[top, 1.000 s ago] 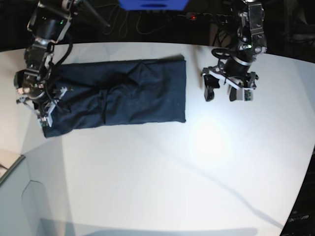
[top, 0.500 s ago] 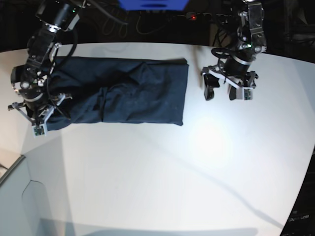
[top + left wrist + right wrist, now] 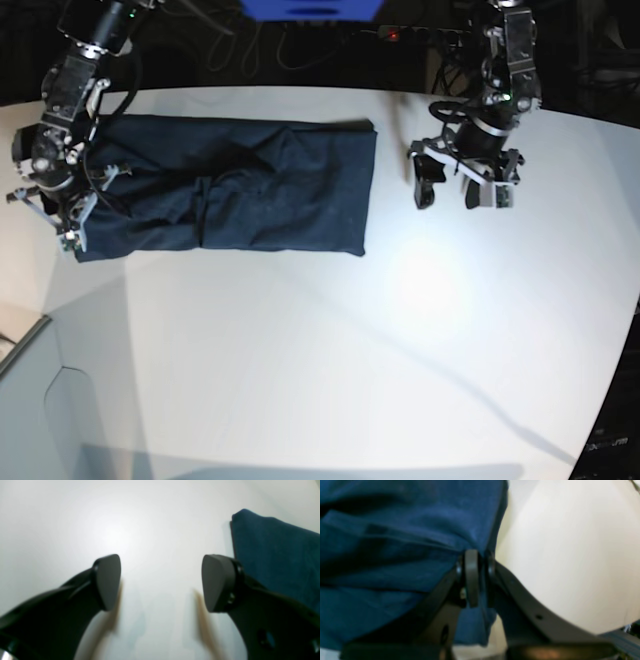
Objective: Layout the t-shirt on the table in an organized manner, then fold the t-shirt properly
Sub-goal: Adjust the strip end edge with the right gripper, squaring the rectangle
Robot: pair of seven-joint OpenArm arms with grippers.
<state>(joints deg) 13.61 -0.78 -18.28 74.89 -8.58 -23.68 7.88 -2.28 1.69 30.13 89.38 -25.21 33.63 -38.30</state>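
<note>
My right fingers (image 3: 476, 577) clenched on the edge of the navy t-shirt (image 3: 240, 190), the t-shirt a long folded band on the white table (image 3: 330, 360), my left fingers (image 3: 160, 582) spread wide and empty above bare table, the t-shirt's end just beside them

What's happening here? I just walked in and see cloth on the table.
A two-armed robot is folding a navy t-shirt on the white table. The shirt lies as a long folded band. The right pincer is pinched on the fabric at one end of it; the left pincer hangs open over bare table beside the other end.
</note>
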